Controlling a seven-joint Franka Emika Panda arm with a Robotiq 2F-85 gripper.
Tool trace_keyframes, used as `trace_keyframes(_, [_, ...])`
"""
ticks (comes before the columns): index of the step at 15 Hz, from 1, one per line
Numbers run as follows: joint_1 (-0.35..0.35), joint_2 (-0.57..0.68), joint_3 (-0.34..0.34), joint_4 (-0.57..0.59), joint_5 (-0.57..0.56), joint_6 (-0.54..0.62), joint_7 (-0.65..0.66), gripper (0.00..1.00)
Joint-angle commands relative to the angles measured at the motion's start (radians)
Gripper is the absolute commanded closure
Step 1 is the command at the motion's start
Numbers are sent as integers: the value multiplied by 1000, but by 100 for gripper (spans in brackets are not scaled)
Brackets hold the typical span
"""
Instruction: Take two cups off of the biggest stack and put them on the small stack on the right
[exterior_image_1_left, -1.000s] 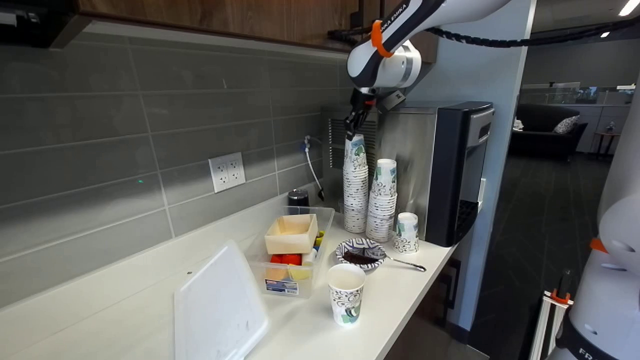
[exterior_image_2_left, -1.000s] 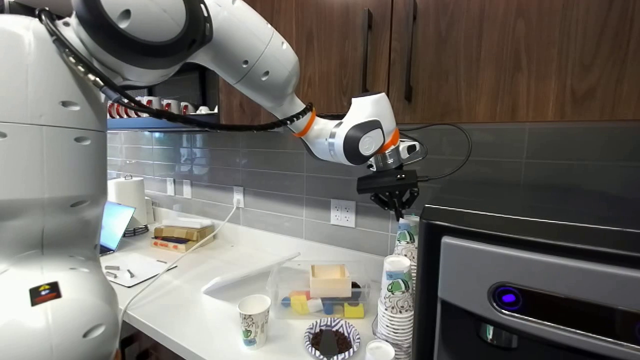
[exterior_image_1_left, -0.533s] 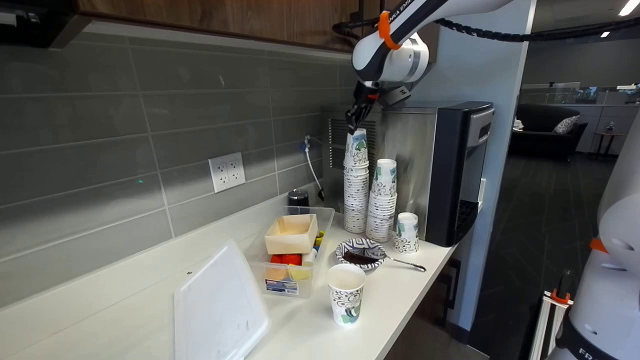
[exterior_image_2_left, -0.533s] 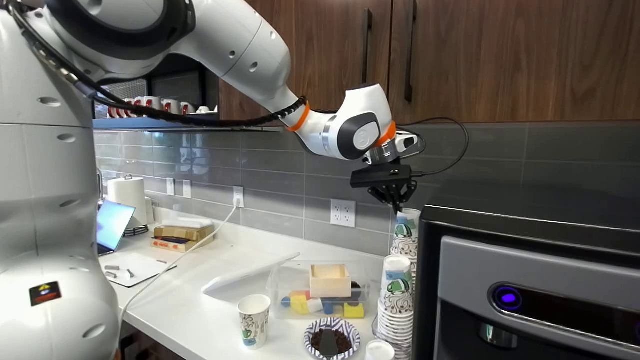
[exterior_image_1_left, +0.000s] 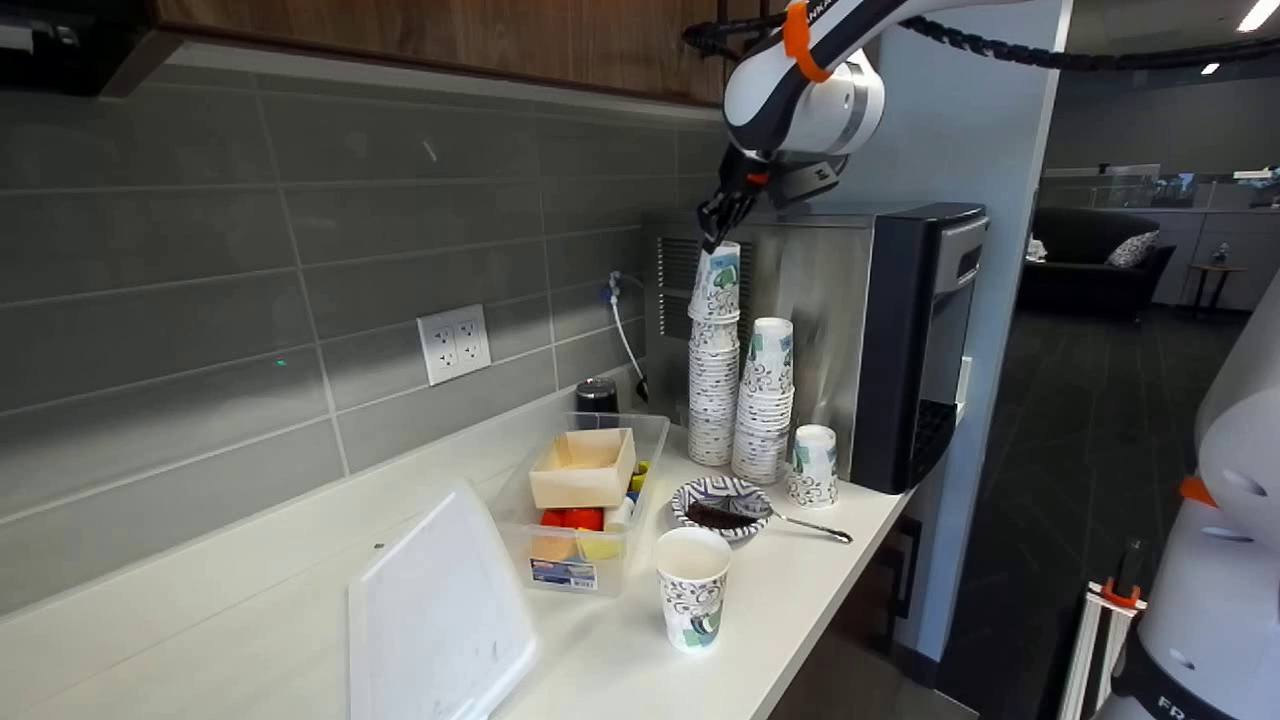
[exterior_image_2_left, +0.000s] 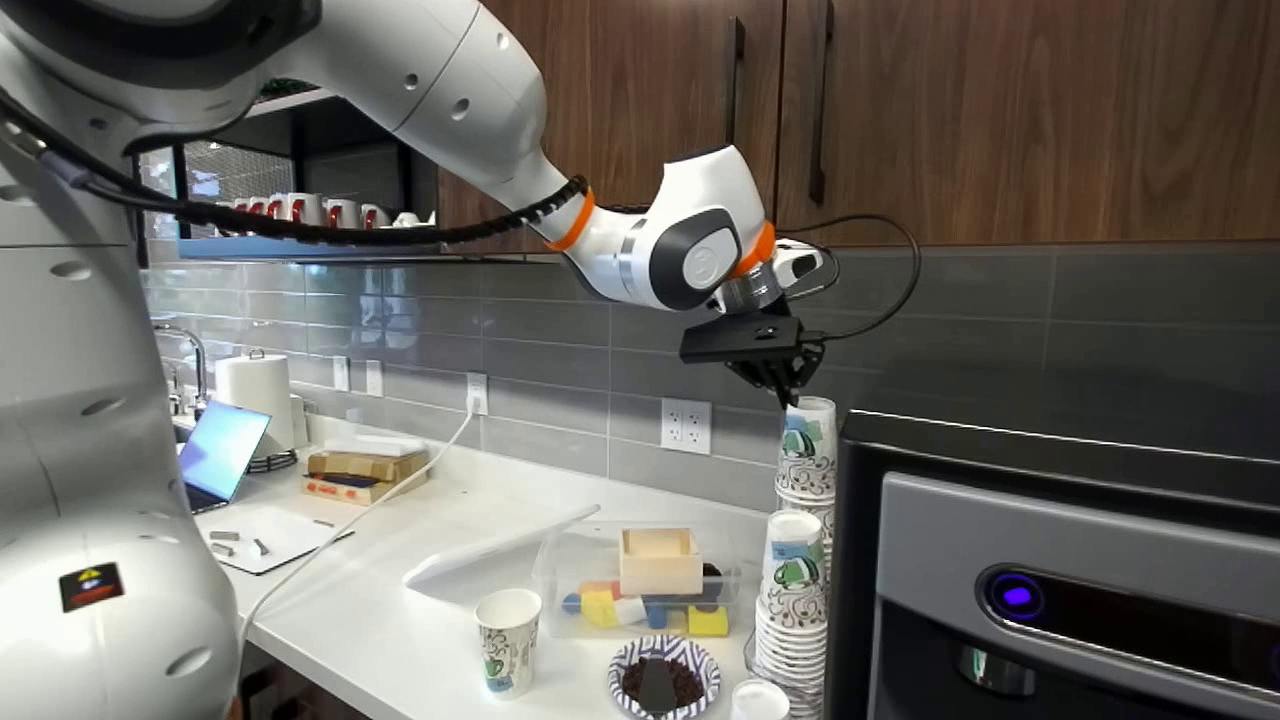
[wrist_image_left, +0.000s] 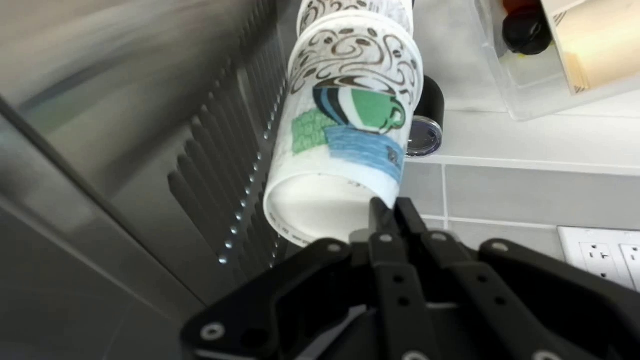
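My gripper (exterior_image_1_left: 710, 247) is shut on the bottom edge of an upside-down paper cup (exterior_image_1_left: 717, 285) at the top of the tallest stack (exterior_image_1_left: 712, 410). In the wrist view the fingertips (wrist_image_left: 391, 206) pinch the right edge of that cup's base (wrist_image_left: 350, 120). Below its rim, part of another cup (wrist_image_left: 360, 6) shows, still nested. I cannot tell how many cups are held. A middle stack (exterior_image_1_left: 763, 430) stands beside the tallest one. The small stack (exterior_image_1_left: 813, 467) stands at the right, and its top shows in an exterior view (exterior_image_2_left: 760, 700).
A steel and black dispenser (exterior_image_1_left: 915, 340) stands close behind the stacks. A patterned bowl (exterior_image_1_left: 720, 508) with a spoon, a clear bin (exterior_image_1_left: 575, 570) and an upright cup (exterior_image_1_left: 693, 590) are on the counter. Wooden cabinets (exterior_image_1_left: 450, 40) hang above.
My gripper has risen slightly with the top of the tallest stack. More of the cup beneath the top one now shows. The other stacks have not moved.
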Motion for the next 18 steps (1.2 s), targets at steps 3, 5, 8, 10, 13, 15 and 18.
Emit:
trace_keyframes(3, [2, -108, 2, -62, -55, 18, 100, 99])
trace_keyframes(5, [-3, -141, 7, -76, -79, 21, 137, 99])
trace_keyframes(8, [-9, -196, 17, -95, -113, 1, 196, 99])
trace_keyframes(10, [-20, -237, 34, -112, -147, -21, 248, 99])
trace_keyframes(13, [-31, -308, 65, -147, -187, -68, 325, 99])
trace_keyframes(15, [-39, -355, 86, -171, -198, -118, 377, 99])
trace_keyframes(18, [-54, -418, 111, -200, -200, -210, 452, 99])
